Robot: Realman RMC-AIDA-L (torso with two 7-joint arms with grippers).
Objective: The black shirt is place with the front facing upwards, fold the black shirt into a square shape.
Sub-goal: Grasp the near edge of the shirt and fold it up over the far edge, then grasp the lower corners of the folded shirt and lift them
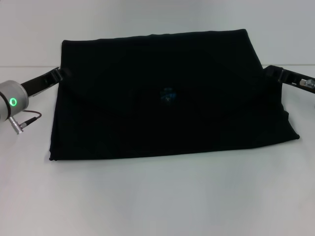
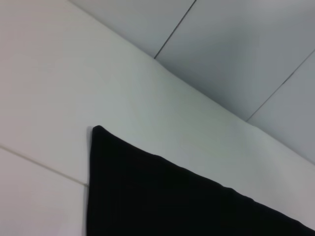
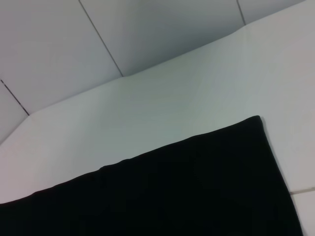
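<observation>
The black shirt point(image 1: 162, 98) lies flat on the white table point(image 1: 162, 196) as a wide dark rectangle, with a small blue neck label point(image 1: 168, 95) showing near its middle. My left gripper point(image 1: 60, 75) reaches in at the shirt's left edge, at the upper part of that side. On the opposite side my right gripper point(image 1: 269, 73) meets the shirt's right edge at about the same height. In the left wrist view only a far corner of the shirt point(image 2: 162, 196) shows, and in the right wrist view the other far corner point(image 3: 197, 187) shows. No fingers appear in either wrist view.
The left arm's grey wrist with a green ring light point(image 1: 12, 102) and a cable sits left of the shirt. A seam line crosses the table behind the shirt. Grey wall panels point(image 2: 246, 54) stand beyond the table's far edge.
</observation>
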